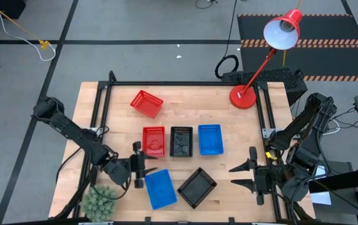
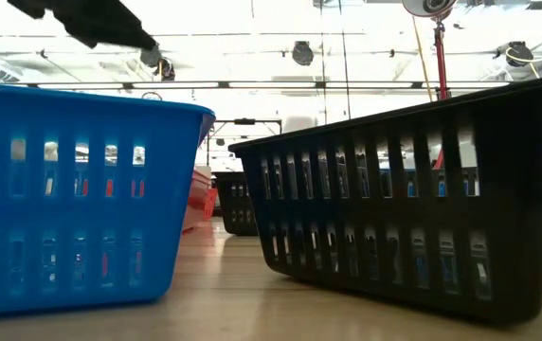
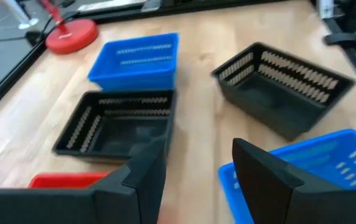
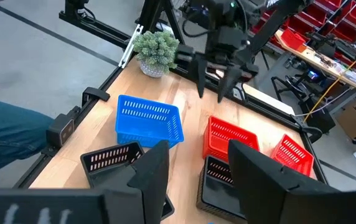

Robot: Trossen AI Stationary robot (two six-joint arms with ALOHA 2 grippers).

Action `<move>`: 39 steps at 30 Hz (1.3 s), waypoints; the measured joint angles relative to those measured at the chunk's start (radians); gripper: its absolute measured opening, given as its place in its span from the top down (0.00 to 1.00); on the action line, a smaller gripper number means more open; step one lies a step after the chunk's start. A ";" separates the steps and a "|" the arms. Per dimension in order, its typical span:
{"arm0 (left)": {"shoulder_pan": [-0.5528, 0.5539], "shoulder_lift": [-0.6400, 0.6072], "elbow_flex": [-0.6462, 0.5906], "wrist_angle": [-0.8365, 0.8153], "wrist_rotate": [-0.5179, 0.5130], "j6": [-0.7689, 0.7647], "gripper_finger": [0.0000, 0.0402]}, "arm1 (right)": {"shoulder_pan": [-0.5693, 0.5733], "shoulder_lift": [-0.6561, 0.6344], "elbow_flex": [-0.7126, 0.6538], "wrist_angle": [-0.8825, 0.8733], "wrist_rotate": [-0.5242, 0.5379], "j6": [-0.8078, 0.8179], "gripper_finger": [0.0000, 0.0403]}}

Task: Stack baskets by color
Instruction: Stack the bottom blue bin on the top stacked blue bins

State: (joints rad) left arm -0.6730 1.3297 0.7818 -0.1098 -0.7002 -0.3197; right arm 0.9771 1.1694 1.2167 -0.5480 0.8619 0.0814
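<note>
Little looks stacked yet: relative to the middle black basket (image 1: pixel 181 141), red basket (image 1: pixel 153 141) and blue basket (image 1: pixel 209 139) flank it, loose blue basket (image 1: pixel 161 188) lies nearer the open, empty left claw (image 1: pixel 138 164), right claw (image 1: pixel 252 176) likewise waits

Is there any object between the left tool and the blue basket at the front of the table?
Nothing visible stands between them. The left tool is open and empty, right beside the loose blue basket. The nearest other things, the red basket in the row and the small plant, lie off to the sides.
</note>
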 joint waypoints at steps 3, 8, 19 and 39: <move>-0.018 0.043 0.040 0.000 0.000 0.003 0.54 | 0.000 0.000 0.000 -0.006 0.000 0.012 0.61; -0.067 0.149 0.130 -0.026 0.005 -0.002 0.54 | 0.000 0.001 -0.021 0.008 0.000 0.012 0.61; -0.181 0.438 0.399 -0.124 0.054 -0.126 0.54 | 0.000 0.002 -0.039 0.038 -0.001 0.011 0.61; -0.266 0.562 0.531 -0.523 0.179 -0.052 0.54 | 0.000 0.001 -0.039 0.046 -0.003 0.004 0.61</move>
State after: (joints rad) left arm -0.9392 1.8918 1.3132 -0.6324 -0.5211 -0.3720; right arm 0.9768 1.1702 1.1774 -0.5019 0.8589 0.0853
